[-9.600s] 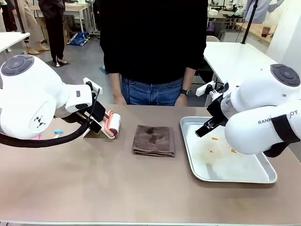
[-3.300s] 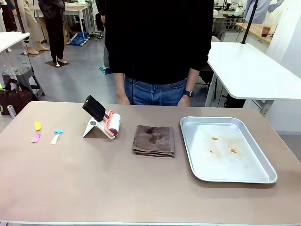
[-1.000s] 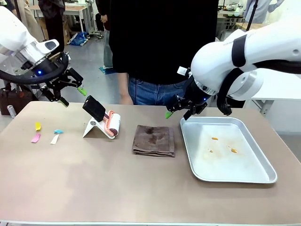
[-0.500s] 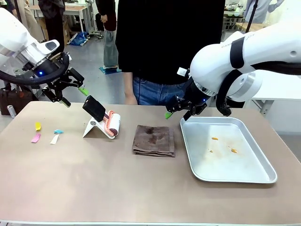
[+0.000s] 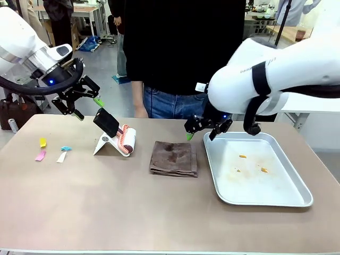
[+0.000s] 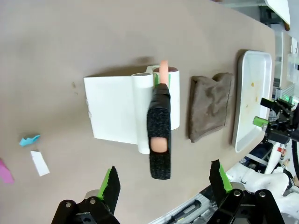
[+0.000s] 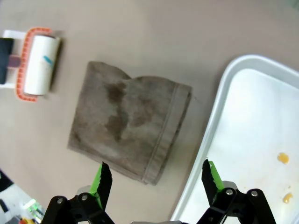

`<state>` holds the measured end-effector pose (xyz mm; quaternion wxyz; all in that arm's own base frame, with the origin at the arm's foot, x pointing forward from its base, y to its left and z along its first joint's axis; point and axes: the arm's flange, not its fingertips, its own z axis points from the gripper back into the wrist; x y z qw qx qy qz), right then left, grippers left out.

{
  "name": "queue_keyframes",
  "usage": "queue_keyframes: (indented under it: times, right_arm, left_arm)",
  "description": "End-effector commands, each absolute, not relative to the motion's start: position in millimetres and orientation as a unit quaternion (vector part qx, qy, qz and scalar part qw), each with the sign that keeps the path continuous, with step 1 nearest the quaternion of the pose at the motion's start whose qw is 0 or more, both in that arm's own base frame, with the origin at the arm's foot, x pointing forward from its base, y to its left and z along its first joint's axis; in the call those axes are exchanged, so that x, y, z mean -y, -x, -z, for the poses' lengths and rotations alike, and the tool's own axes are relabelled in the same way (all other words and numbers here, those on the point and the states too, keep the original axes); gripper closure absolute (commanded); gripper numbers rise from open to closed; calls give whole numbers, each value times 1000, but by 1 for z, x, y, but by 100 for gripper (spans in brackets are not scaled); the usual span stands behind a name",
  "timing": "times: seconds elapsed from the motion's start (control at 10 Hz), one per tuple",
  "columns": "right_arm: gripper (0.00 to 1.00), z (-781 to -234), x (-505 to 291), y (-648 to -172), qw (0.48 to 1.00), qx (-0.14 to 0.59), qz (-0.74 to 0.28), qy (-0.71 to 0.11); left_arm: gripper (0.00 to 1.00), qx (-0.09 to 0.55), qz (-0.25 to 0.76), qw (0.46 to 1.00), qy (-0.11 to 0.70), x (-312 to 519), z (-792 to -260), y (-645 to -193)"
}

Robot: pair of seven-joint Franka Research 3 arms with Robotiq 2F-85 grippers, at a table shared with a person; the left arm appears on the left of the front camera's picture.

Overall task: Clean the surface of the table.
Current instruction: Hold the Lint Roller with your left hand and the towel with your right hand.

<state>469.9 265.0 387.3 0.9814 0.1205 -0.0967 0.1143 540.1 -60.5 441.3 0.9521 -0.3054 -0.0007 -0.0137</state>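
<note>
Small dark lettering marks the right arm (image 5: 239,87) above the table (image 5: 106,202). Too blurred to read

Taupe table (image 5: 133,212), stained brown cloth (image 5: 173,158), silver tray (image 5: 281,186), orange-trimmed white roller (image 5: 127,139)

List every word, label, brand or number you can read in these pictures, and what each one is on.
No text can be read for sure.
Dark print on the right arm's white shell: too small and blurred to read.
The lint roller, cloth, tray and paper scraps: no print to be seen.
</note>
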Motion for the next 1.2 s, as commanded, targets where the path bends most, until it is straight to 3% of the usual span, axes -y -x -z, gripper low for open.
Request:
queue_keyframes:
  times: [0.0, 0.4, 0.8, 1.1]
  right_arm:
    - [0, -391, -297, -483, 990, 77, -86, -87]
    - [0, -359, -332, -499, 998, 30, -57, -18]
    - [0, -327, -346, -503, 1000, -9, -5, 0]
    - [0, -318, -332, -506, 998, 8, 57, 21]
  left_arm:
    - [0, 2, -4, 953, 303, 73, -443, -525]
    - [0, 3, 4, 963, 269, 92, -436, -525]
    - [0, 1, 1, 975, 224, 99, -429, -525]
    - [0, 7, -2, 977, 214, 111, -431, -528]
